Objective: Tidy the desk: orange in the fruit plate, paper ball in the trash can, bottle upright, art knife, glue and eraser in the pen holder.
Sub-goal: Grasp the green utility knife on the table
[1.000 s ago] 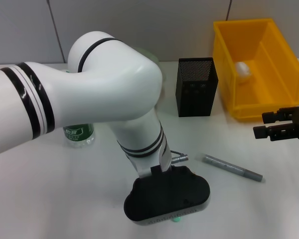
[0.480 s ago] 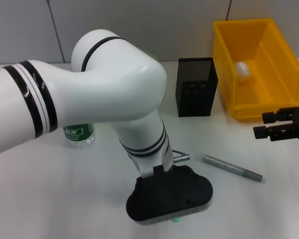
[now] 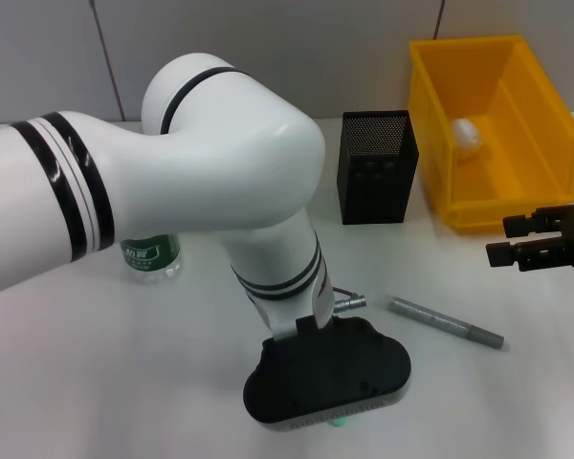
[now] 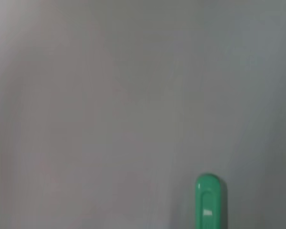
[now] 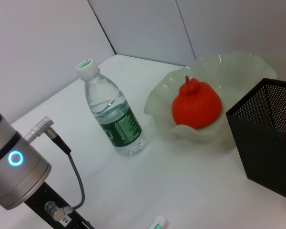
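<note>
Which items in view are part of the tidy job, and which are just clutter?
Job: orange, fruit plate, bottle, pen holder, trash can, paper ball, grey stick (likely art knife), green-tipped item in left pincer (maybe glue).
Clutter: none seen; right pincer hangs near the trash can.

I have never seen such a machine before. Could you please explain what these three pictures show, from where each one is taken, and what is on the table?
It is a white robot with two arms. The head camera looks down on the table: the left gripper is low over it, the right gripper waits beside the yellow plastic trash can, which has a paper ball inside. A black mesh pen holder and a grey art knife are there too. The left wrist camera sees only a green-tipped object on the table. The right wrist camera shows the clear bottle upright and the red-orange orange in the pale-green fruit plate. The left gripper seems to hold the green-tipped object.
</note>
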`<state>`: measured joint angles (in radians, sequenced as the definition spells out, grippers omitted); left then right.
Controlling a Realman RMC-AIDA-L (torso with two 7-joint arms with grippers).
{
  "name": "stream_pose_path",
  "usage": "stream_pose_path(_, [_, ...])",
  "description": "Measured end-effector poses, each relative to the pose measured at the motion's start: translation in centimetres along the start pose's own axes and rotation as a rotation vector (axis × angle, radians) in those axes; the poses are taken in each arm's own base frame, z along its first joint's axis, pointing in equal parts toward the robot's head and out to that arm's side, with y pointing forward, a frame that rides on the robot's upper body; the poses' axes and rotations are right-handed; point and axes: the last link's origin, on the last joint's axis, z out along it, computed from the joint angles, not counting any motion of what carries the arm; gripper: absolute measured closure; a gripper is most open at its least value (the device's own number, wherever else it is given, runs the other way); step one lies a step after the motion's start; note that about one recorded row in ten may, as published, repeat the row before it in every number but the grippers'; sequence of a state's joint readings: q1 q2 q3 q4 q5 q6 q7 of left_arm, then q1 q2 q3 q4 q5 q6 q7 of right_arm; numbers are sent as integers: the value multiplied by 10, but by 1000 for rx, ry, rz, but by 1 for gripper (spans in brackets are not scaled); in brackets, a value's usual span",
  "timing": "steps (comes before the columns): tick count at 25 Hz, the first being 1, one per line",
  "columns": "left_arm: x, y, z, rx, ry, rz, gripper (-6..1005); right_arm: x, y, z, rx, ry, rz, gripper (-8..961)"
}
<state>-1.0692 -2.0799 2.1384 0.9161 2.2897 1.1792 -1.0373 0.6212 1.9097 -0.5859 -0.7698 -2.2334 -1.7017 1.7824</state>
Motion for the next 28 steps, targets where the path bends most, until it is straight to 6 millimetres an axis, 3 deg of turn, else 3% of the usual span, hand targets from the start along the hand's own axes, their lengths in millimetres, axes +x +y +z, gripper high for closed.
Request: stream_pose_path(28, [3,-6,-2,-4,6,3,670,0,1,0,-6,1,2,178])
